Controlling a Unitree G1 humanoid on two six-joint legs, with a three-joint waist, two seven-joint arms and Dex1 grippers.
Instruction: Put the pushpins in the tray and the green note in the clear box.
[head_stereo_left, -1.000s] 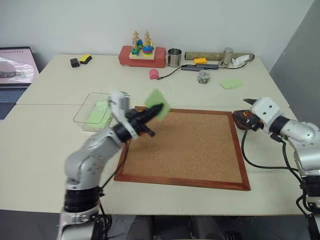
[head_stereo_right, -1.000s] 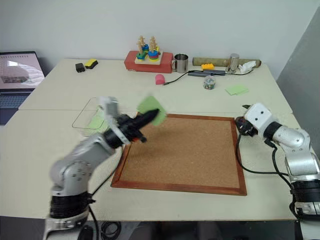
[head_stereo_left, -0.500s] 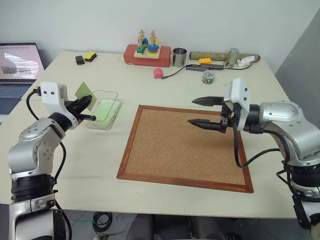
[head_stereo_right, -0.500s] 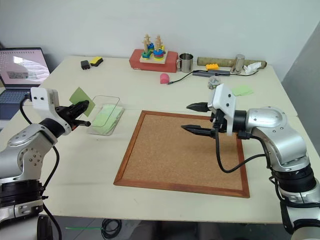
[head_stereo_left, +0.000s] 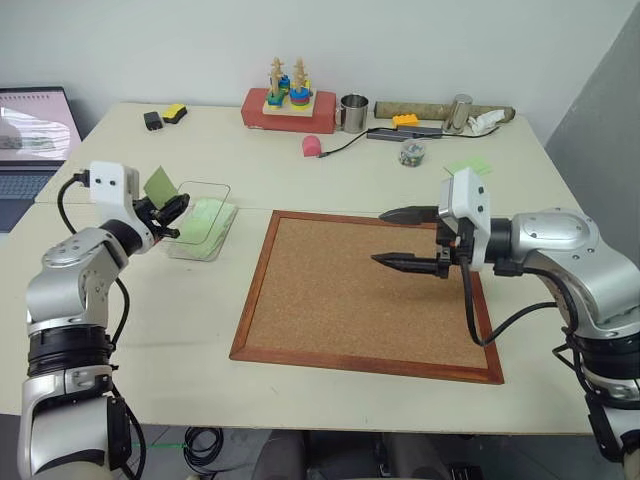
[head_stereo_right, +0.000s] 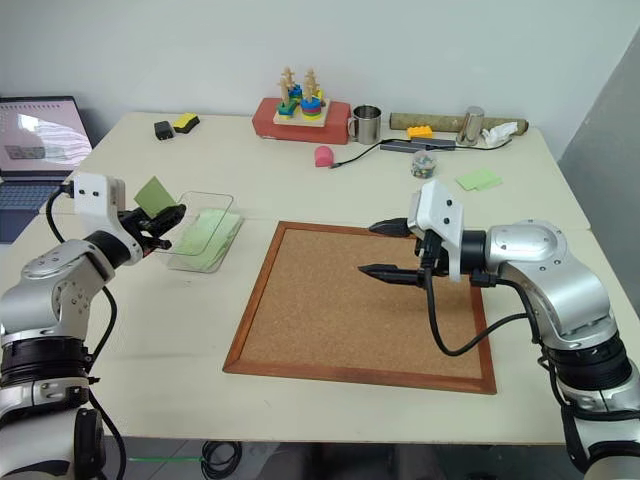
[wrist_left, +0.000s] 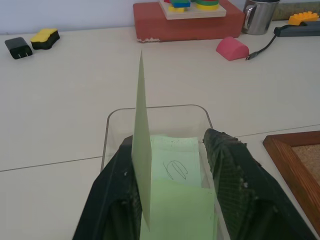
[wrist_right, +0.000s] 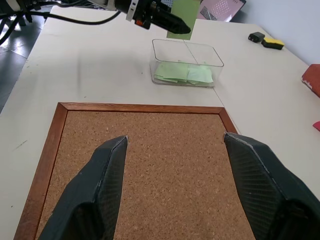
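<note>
Since a second ago, both arms have swung: the left gripper (head_stereo_left: 172, 212) has carried the green note (head_stereo_left: 158, 185) from over the cork board (head_stereo_left: 370, 290) out to the clear box (head_stereo_left: 203, 225) near the table's left edge, and the right gripper (head_stereo_left: 405, 238) has come from the board's right frame to hover over the board.

Left eye view: one clear box sits just off the board's far left corner, with pale green notes lying inside. One green note stands on edge at the left gripper, at the box's left wall. The right gripper's two fingers are spread wide, holding nothing.

Right eye view: the same scene. One cork board lies at the table's middle. Along the far edge stand one red block (head_stereo_right: 301, 118) bearing ring stackers, one metal mug (head_stereo_right: 363, 125) and one small jar (head_stereo_right: 425, 164), with pale green notes (head_stereo_right: 478, 179) near the jar. A laptop (head_stereo_right: 40, 135) sits beyond the left edge.

Left wrist view: the left gripper's fingers (wrist_left: 235, 175) stand apart over the box. The note rests upright against one finger; the other finger is clear of it. Two notes can be counted in the box below, one bearing a scribble.

Right wrist view: the right fingers (wrist_right: 102, 175) are wide open above bare cork, touching nothing. The box lies beyond the board's corner.
</note>
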